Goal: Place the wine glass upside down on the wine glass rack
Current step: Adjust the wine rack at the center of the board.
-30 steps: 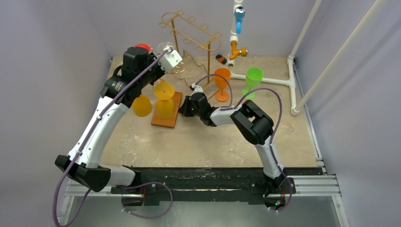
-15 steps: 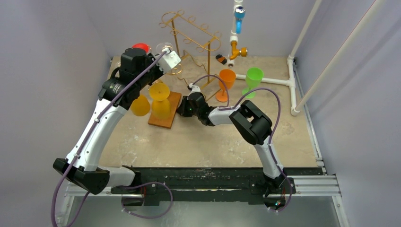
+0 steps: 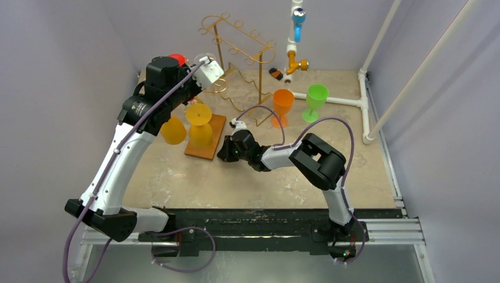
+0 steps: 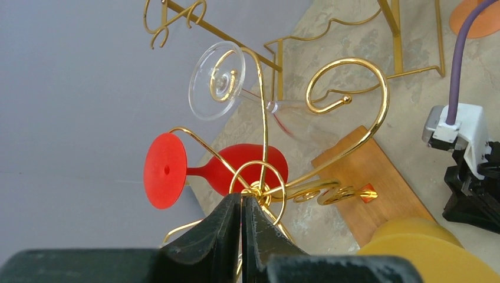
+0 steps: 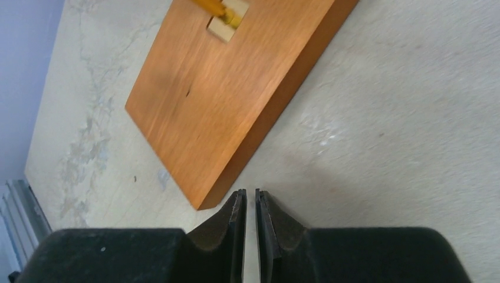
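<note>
While my left gripper (image 4: 242,219) sits pinched shut on the gold ring at the top of the wooden-based glass stand, the clear wine glass (image 4: 219,81) hangs there upside down beside a red glass (image 4: 236,171). My right gripper (image 5: 247,215), jaws nearly touching, holds nothing near the wooden base (image 5: 236,88).

Both arms have white link shells joined by bulky black joint housings, with black bases bolted to a dark rail. A purple cable loops along each arm from base to wrist. The left gripper (image 3: 207,72) carries a white boxy wrist block; the right gripper (image 3: 224,154) is black, with wedge-shaped black fingers (image 5: 231,221).
</note>
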Available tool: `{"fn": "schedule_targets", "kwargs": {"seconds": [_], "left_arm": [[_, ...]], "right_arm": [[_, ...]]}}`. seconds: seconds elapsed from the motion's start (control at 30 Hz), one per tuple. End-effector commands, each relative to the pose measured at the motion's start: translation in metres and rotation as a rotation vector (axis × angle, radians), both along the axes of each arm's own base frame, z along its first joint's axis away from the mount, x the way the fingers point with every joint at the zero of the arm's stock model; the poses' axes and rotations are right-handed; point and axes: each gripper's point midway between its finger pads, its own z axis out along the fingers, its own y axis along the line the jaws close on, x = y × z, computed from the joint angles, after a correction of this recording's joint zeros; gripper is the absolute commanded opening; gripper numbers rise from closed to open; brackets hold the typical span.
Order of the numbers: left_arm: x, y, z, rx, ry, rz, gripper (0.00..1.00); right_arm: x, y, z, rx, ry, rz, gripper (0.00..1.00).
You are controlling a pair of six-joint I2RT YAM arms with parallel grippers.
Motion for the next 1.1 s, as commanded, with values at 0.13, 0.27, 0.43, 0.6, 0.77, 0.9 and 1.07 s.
{"fn": "schedule_targets", "kwargs": {"seconds": [0.13, 0.27, 0.43, 0.6, 0.77, 0.9, 1.07], "left_arm": [[-0.004, 0.024, -0.003, 0.049, 0.028, 0.108, 0.12], [0.0, 0.028, -0.015, 0.061, 0.056, 0.125, 0.12], [0.01, 0.041, -0.028, 0.013, 0.132, 0.159, 0.1], [0.021, 0.057, -0.037, -0.048, 0.182, 0.192, 0.06], [0.019, 0.051, -0.035, -0.077, 0.177, 0.165, 0.06], [0.014, 0.046, -0.041, -0.093, 0.204, 0.14, 0.06], [0.01, 0.041, -0.045, -0.102, 0.21, 0.111, 0.06]], "right_arm": [[0.002, 0.017, 0.01, 0.067, -0.003, -0.004, 0.19], [0.007, 0.026, 0.013, 0.072, -0.007, 0.0, 0.19], [0.009, 0.034, 0.013, 0.078, -0.002, 0.013, 0.19], [0.007, 0.043, 0.007, 0.084, 0.011, 0.028, 0.19], [0.009, 0.051, 0.006, 0.096, 0.015, 0.034, 0.19], [0.01, 0.053, 0.004, 0.096, 0.018, 0.035, 0.19], [0.011, 0.055, 0.005, 0.105, 0.018, 0.029, 0.19]]}}
